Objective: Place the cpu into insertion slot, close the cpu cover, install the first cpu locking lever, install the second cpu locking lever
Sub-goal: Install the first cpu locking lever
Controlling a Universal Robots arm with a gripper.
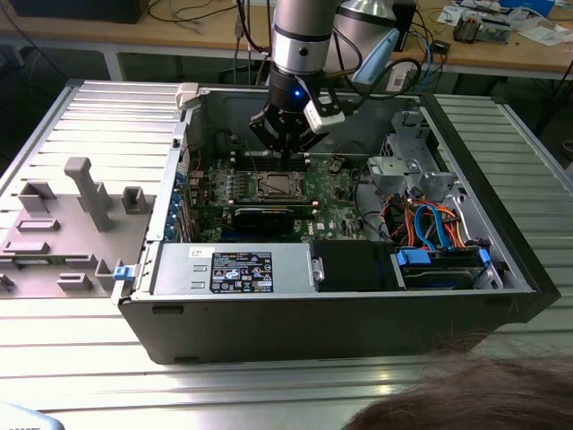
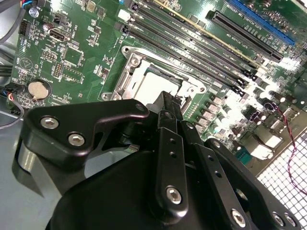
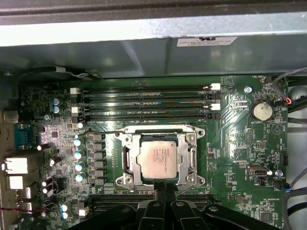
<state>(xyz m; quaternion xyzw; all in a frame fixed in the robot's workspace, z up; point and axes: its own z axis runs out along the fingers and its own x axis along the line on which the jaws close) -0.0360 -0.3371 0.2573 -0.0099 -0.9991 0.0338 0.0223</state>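
Exterior view: arm (image 1: 300, 36) reaches down into open PC case (image 1: 358, 313) lying on slatted table (image 1: 89, 358). Gripper (image 1: 286, 159) hangs just above green board (image 1: 331, 202), at the far edge of the slot (image 1: 253, 185). Grey fixture (image 1: 63, 224) sits on the table at the exterior view's left, right beside the case. A person's hair (image 1: 466, 394) shows at the bottom edge.

First wrist view: cpu (image 3: 158, 160) lies flat in slot (image 3: 123, 179), silvery top up. Cover (image 3: 158, 138) is down, framing the chip on all sides. Gripper (image 3: 163, 186) has its fingers (image 3: 157, 191) pressed together with nothing seen between them, tips at the cover's edge; touching or just above, can't tell. Can't tell if the levers are latched. Memory slots (image 3: 144, 103) run along the opposite side of the socket; coin cell (image 3: 262, 111) sits near a board corner.

Second wrist view: gripper (image 2: 166, 103) tips together, right at the socket rim, cpu (image 2: 152, 86) just beyond them.
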